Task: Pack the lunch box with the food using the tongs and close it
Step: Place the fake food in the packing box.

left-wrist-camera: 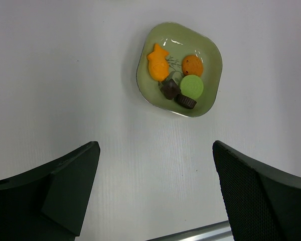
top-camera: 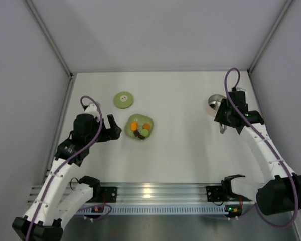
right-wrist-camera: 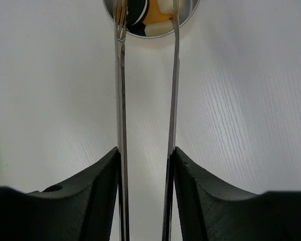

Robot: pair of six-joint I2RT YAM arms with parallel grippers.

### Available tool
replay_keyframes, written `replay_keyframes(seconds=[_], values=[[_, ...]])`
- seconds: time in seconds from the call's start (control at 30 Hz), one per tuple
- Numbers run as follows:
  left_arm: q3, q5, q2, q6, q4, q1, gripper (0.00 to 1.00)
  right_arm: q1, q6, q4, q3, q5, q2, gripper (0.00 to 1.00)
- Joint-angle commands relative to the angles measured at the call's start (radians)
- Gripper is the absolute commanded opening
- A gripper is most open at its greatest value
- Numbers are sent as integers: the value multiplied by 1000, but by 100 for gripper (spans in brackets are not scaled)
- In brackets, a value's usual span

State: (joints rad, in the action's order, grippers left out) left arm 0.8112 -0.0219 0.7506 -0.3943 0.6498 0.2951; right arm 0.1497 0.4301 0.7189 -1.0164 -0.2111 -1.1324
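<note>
The white table (top-camera: 190,150) has grey walls (top-camera: 20,60) on three sides and lots of bare room in the middle. The left gripper (left-wrist-camera: 154,150) is wide open near the plate (left-wrist-camera: 210,55) of food (left-wrist-camera: 158,63). The right gripper (right-wrist-camera: 145,150) squeezes the tongs (right-wrist-camera: 119,100), tips over the lunch box (right-wrist-camera: 188,10) by the right wall. Something orange shows inside, maybe food.

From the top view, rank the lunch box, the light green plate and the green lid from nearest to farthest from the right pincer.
1. Lunch box: far right of the table, just beyond the right pincer, at the tips of the tongs it holds.
2. Plate: mid-table, well to the left.
3. Green lid: farthest, left of the plate and farther back.
</note>
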Motion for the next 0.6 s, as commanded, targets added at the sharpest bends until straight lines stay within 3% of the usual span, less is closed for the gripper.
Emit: replay_keyframes(seconds=[0.0, 0.37, 0.57], values=[[3, -9, 0, 5, -39, -2, 99, -21, -19, -26, -63, -2, -1, 45], [3, -10, 1, 6, -42, -2, 99, 34, -11, 20, -126, 91, 48, 42], [3, -4, -4, 3, -39, -2, 99, 344, 85, 11, -160, 16, 28, 42]])
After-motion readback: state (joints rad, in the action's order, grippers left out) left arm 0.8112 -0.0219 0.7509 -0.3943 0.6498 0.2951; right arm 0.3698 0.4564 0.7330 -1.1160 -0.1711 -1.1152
